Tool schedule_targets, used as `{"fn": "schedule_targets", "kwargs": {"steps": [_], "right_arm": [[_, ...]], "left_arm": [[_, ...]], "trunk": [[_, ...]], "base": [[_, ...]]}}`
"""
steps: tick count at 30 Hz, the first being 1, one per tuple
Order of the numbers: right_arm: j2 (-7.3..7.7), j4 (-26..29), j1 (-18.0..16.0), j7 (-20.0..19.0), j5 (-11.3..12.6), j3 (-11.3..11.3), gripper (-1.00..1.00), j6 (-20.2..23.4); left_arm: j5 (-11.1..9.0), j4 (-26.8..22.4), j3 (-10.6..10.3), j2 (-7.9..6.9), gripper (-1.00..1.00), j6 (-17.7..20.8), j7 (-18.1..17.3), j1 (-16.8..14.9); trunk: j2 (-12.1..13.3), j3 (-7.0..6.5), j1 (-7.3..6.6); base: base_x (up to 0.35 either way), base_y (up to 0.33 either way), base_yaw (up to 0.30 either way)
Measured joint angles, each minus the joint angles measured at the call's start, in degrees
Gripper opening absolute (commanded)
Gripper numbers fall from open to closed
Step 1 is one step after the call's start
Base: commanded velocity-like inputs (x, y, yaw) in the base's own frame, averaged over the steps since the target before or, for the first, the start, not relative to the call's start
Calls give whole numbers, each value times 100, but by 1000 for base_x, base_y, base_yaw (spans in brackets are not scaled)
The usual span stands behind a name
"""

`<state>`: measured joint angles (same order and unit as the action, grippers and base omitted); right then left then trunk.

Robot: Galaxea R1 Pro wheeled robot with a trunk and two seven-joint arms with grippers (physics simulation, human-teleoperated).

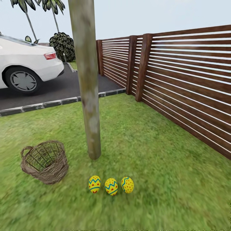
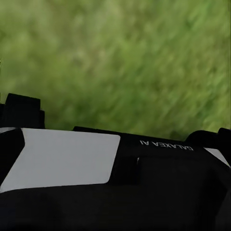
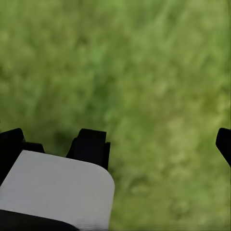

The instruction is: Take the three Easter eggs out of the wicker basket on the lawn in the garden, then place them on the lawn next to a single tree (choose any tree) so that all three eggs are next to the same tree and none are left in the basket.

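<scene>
A: Around the tree [image 1: 88,96], what room?
B: Open lawn [image 1: 154,192] on the near side and to the right, up to the slatted fence [image 1: 186,86]. Behind the tree, a grey stone curb [image 1: 48,104], then the driveway [image 1: 61,88] with a white car [image 1: 22,64].
A: And the eggs?
B: All three on the grass just in front of the tree's foot, in a row: left egg [image 1: 94,183], middle egg [image 1: 111,186], right egg [image 1: 127,184]. Close together, apparently not touching. Each stood on end, long axis roughly upright, the right one tilted a little.
A: The basket [image 1: 45,161]?
B: Left of the tree's foot, upright, mouth up. Nothing seen inside.
A: Hands?
B: Left gripper [image 2: 115,178] and right gripper [image 3: 115,159] over blurred grass. Cannot tell whether apart or together; no egg near either.
</scene>
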<state>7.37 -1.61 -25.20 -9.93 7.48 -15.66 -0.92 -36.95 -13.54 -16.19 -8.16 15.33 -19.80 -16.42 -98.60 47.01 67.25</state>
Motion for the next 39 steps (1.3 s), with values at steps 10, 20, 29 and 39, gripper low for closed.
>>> {"fn": "schedule_targets", "kwargs": {"steps": [10, 20, 29, 39], "right_arm": [[-7, 2, 103, 5, -12, -4, 100, -81], [-7, 2, 196, 9, -16, -4, 100, -278], [-7, 2, 263, 10, -18, -6, 100, -532], [-94, 2, 362, 10, -61, -6, 100, -605]], "left_arm": [[10, 302, 8, 3, 100, -488, 0, 0], [10, 342, 7, 99, 100, -568, 343, 0], [10, 356, 6, 169, 100, -587, 589, 0], [15, 670, 8, 247, 100, -924, 653, 0]], "trunk": [[401, -88, -220], [802, -177, -439], [1163, -257, -637], [1564, -345, -857]], "base": [[0, 0, 0], [0, 0, 0], [0, 0, 0], [0, 0, 0]]}}
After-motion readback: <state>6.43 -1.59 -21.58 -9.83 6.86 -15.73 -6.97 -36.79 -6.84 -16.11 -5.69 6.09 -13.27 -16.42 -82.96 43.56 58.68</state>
